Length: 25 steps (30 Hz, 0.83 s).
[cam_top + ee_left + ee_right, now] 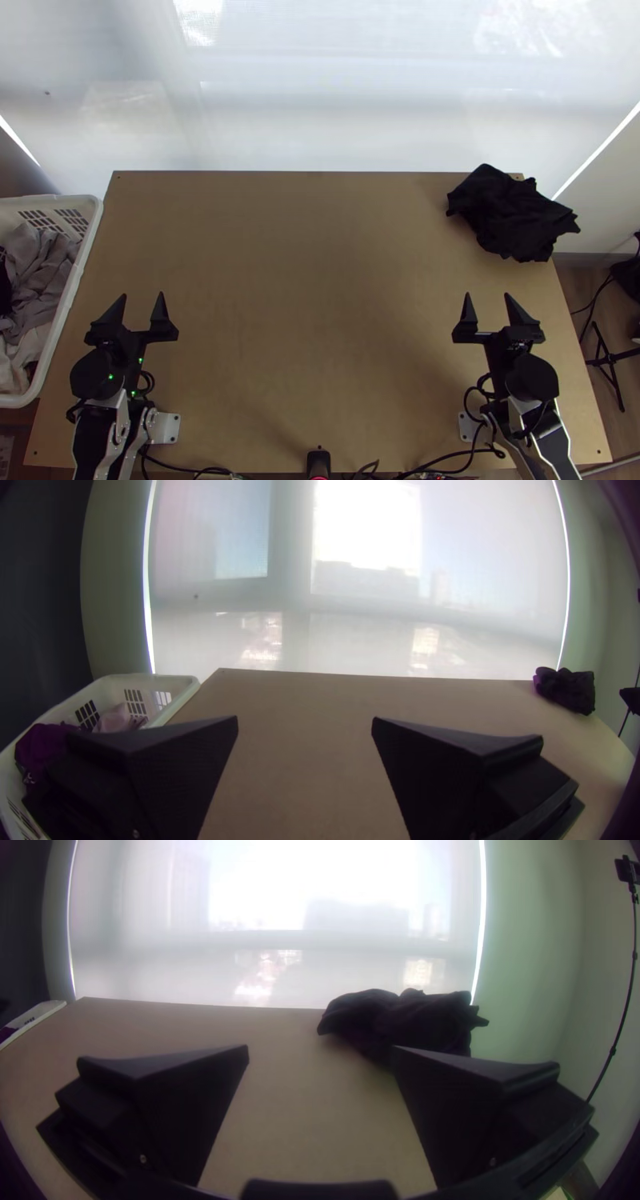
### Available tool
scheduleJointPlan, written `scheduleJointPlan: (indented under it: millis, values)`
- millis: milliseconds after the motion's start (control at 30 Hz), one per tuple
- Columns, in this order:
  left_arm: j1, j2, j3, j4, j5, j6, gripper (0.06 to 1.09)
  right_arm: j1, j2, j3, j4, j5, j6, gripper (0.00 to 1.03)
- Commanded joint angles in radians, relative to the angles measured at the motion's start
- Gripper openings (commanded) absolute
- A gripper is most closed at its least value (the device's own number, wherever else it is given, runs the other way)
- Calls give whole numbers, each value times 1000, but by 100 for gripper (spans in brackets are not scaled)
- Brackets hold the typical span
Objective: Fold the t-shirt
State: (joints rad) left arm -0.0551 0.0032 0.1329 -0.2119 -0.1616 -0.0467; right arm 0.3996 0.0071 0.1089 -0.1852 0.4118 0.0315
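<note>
A black t-shirt [512, 214] lay bunched in a loose heap at the far right corner of the light wooden desk [320, 320], part of it reaching past the right edge. Its sleeves, collar and hem could not be told apart among the creases.

Nearest to it was the right gripper [487, 296], on the near side of the heap and well apart from it, its two black fingers spread wide with nothing between them. Across the desk, near its left edge, the left gripper [142, 296] was likewise parted and empty, pointing toward the far side.

Judging by this, the folding had not begun: no part of the shirt was spread flat, and no fold was made. All the work seemed left to do: bringing the shirt to the middle, opening it out, smoothing it, then folding it.

Farther out, a white plastic laundry basket [66, 308] stood beside the desk's left edge, holding rumpled grey and pale clothes [40, 264]. Beyond the far edge hung a pale, translucent window blind [336, 120].
</note>
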Motion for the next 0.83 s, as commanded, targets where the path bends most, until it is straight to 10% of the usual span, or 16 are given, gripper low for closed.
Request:
scheduleJointPlan:
  millis: [0, 800]
  values:
    - [-32, -5, -56, 12, 5, -79, 103, -5, -7, -15, -8, 2, 21, 98]
    - [-45, -5, -56, 6, 5, -84, 103, -5, -7, -15, -8, 4, 21, 98]
